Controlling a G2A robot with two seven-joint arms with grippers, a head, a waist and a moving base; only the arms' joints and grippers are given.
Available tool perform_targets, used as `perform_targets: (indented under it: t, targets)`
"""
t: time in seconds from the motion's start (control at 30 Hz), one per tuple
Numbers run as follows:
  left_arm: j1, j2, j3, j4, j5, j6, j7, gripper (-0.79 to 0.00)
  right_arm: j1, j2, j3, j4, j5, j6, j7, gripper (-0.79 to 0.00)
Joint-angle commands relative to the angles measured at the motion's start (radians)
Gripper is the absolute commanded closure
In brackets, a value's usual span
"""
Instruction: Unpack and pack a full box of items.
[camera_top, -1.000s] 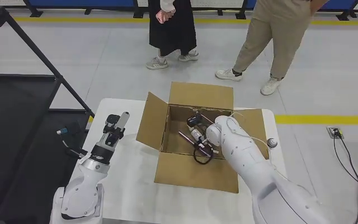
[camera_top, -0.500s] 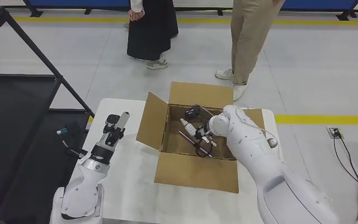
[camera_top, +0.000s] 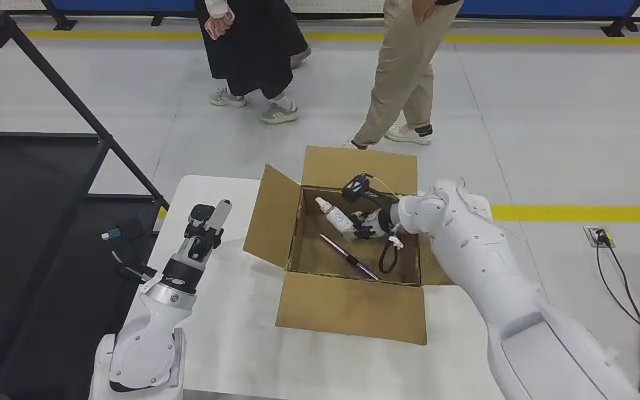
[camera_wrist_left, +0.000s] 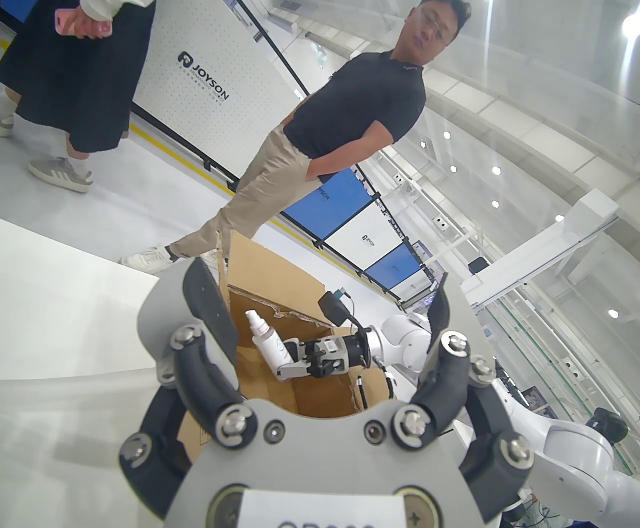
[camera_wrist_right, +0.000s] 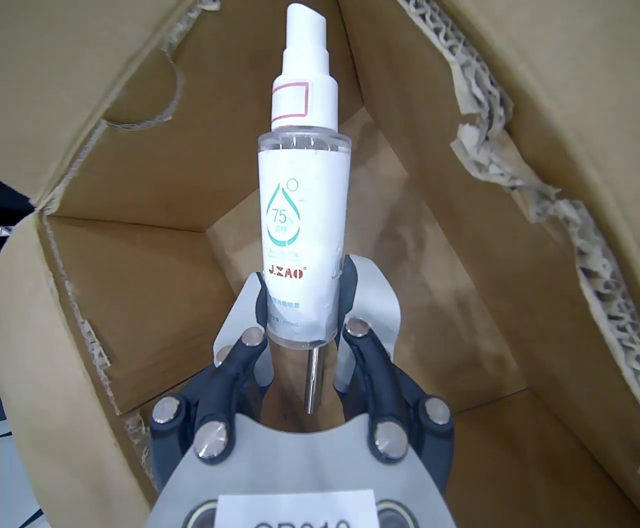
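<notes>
Now I am seeing the right gripper (camera_top: 357, 224) holding the bottle (camera_top: 335, 213) in the back part of the box (camera_top: 345, 305). A second ago that gripper was sitting low inside the box among its contents, with the arm lying across the right wall. Since then the arm has been swinging out toward the right side of the box, and the bottle has been coming up with it.

In the right wrist view the right gripper (camera_wrist_right: 302, 285) is clamping its fingers (camera_wrist_right: 260, 305) on the lower end of the bottle (camera_wrist_right: 302, 215), and the white nozzle is pointing away from the wrist toward a corner of the box (camera_wrist_right: 125, 280). From the left wrist view I am seeing the bottle (camera_wrist_left: 267, 340) tilting up and showing against the inner walls of the box (camera_wrist_left: 270, 285), gripped at its base by the right gripper (camera_wrist_left: 287, 357).

A dark pen (camera_top: 348, 256) is lying on the box floor, about where it was lying before.

My left gripper (camera_top: 210, 218) is keeping its place over the left part of the table (camera_top: 240, 330), well apart from the box. Its fingers (camera_wrist_left: 205, 300) are standing wide apart with nothing between them, as the left gripper (camera_wrist_left: 320, 295) is showing in its own view.
</notes>
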Motion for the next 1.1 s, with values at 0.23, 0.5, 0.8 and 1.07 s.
perform_targets:
  t: [0.23, 0.5, 0.8, 1.07]
  targets:
    - [0.0, 0.0, 0.0, 0.0, 0.0, 0.0, 0.0, -0.785, -0.282, 0.172, 0.213, -0.606, -0.029, 0.098, 0.058, 0.0]
    - [0.0, 0.0, 0.0, 0.0, 0.0, 0.0, 0.0, -0.785, -0.766, 0.283, 0.547, -1.419, -0.082, 0.371, 0.254, 0.0]
    - [0.0, 0.0, 0.0, 0.0, 0.0, 0.0, 0.0, -0.785, -1.2, 0.313, 0.856, -1.86, -0.241, 0.682, 0.19, 0.0]
    - [0.0, 0.0, 0.0, 0.0, 0.0, 0.0, 0.0, -0.785, -1.543, 0.304, 1.074, -2.0, -0.243, 0.907, 0.147, 0.0]
